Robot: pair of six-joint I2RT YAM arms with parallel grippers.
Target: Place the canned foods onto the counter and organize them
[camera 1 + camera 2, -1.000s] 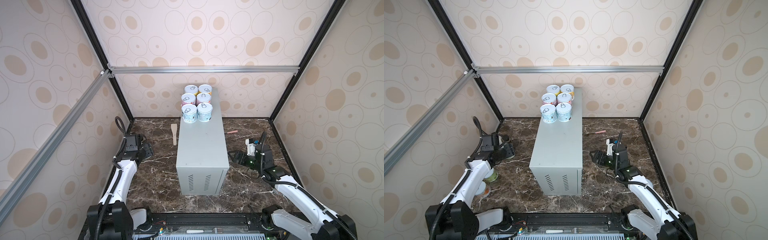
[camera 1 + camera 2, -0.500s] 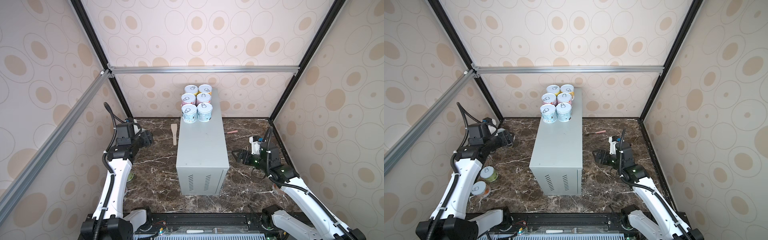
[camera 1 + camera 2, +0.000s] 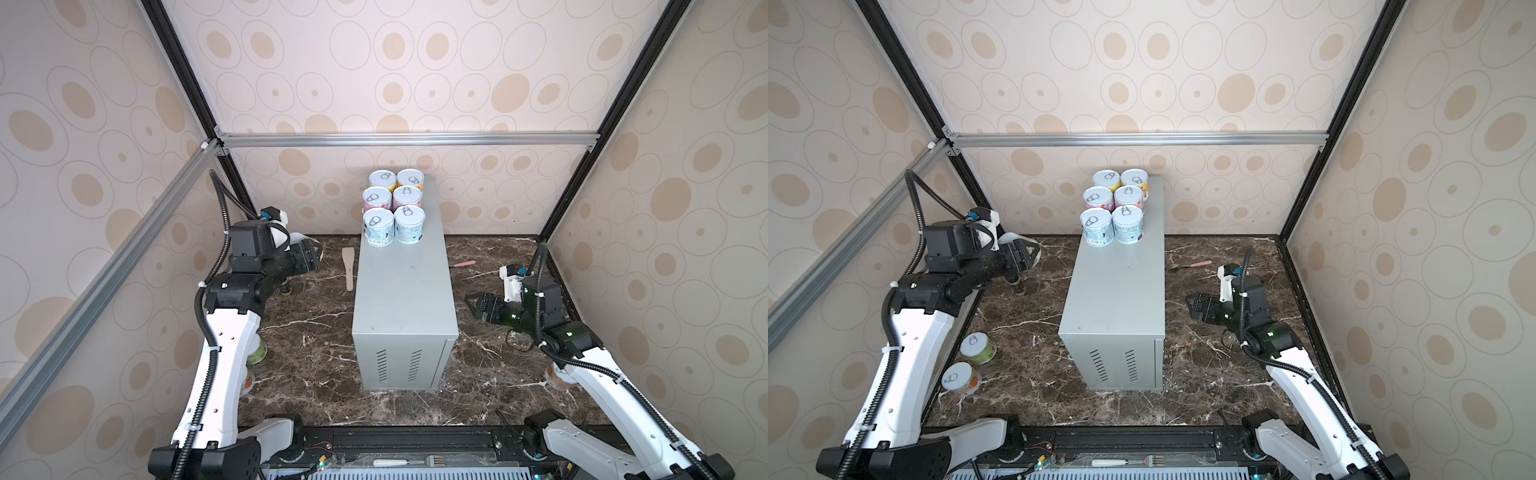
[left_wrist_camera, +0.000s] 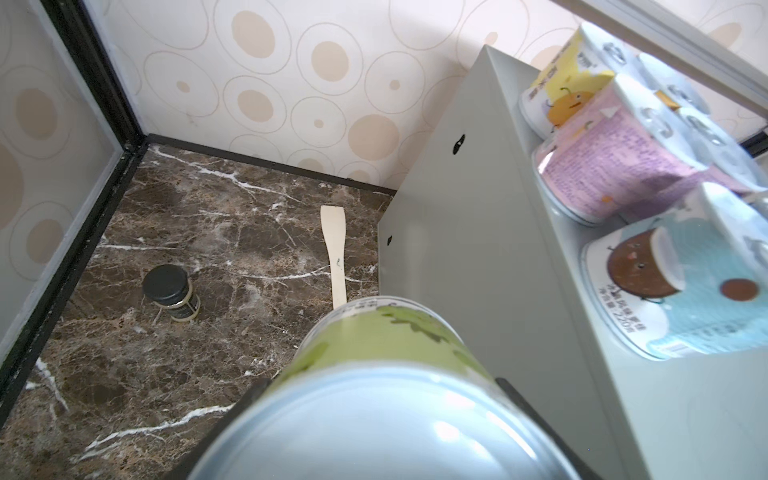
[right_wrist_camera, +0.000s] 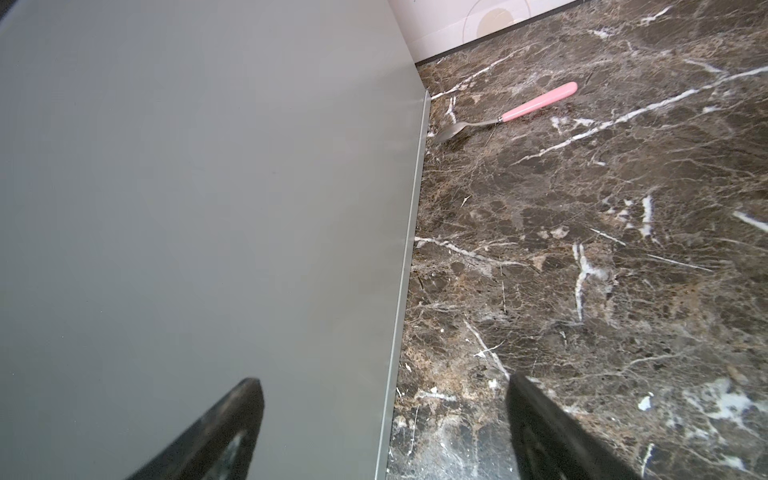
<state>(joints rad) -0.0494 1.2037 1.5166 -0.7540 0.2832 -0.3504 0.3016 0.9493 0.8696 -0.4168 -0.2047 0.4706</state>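
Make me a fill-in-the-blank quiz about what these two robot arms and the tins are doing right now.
1. The counter carries ___ cans, standing in pairs.
2. The left claw is shut on a can whose label is ___.
3. The right claw is open and holds ___.
4. The spoon lying on the marble has a ___ handle.

Missing words: six; green; nothing; pink.

Marble surface (image 3: 1025, 332) carries grey counter (image 3: 1117, 291), wooden spatula (image 3: 348, 270), pink spoon (image 5: 519, 110), dark-capped bottle (image 4: 170, 291), green can (image 3: 978, 347), orange can (image 3: 960, 380)
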